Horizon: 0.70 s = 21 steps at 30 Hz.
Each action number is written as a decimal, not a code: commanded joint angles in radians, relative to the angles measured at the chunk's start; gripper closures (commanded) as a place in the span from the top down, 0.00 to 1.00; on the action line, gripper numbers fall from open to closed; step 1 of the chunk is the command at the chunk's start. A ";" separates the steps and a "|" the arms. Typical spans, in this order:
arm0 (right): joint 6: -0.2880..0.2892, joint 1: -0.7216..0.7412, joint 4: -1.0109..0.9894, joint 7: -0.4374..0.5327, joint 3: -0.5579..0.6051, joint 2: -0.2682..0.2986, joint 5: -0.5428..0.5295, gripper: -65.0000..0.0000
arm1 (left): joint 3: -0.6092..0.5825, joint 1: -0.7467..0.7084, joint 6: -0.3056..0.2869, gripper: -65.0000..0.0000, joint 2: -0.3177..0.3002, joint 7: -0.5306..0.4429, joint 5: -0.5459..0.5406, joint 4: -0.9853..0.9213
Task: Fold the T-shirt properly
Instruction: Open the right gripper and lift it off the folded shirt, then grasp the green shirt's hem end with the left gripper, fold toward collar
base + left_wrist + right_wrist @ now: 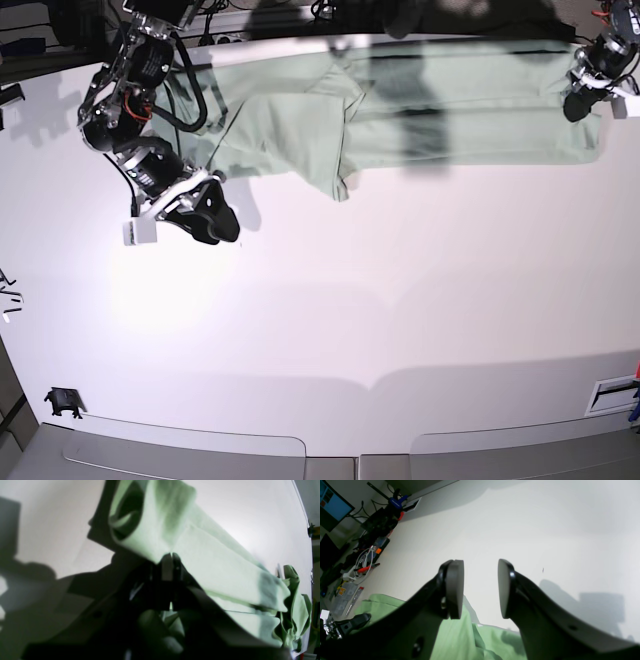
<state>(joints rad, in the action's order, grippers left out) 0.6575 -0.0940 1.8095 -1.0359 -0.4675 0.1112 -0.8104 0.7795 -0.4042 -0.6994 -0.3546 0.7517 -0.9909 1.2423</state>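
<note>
The pale mint-green T-shirt (450,110) lies spread along the far edge of the white table, with a sleeve or flap folded toward the middle. My left gripper (582,100) sits at the shirt's right end. In the left wrist view its fingertips (171,554) are pressed together on a lifted fold of the T-shirt (200,555), with fabric draping away on both sides. My right gripper (212,215) hovers over bare table just below the shirt's left part. It stands open (481,587) with nothing between its pads (455,587). The green cloth (460,637) lies behind it.
Cables, tools and a monitor (335,505) crowd the area beyond the table's edge near the left arm. A small black clip (62,402) sits at the near left corner. A white label (610,395) lies at the near right edge.
</note>
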 commanded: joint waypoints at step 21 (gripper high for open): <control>-0.128 0.013 0.011 0.091 -0.004 0.053 0.343 0.32 | -0.050 -0.024 0.001 0.00 0.184 0.333 -0.440 0.385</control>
<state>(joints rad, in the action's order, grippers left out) 0.5293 -0.0948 1.8061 -0.9718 -0.4679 0.1535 -0.4572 0.7235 -0.4240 -0.6861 -0.1616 1.0950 -1.3968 1.6108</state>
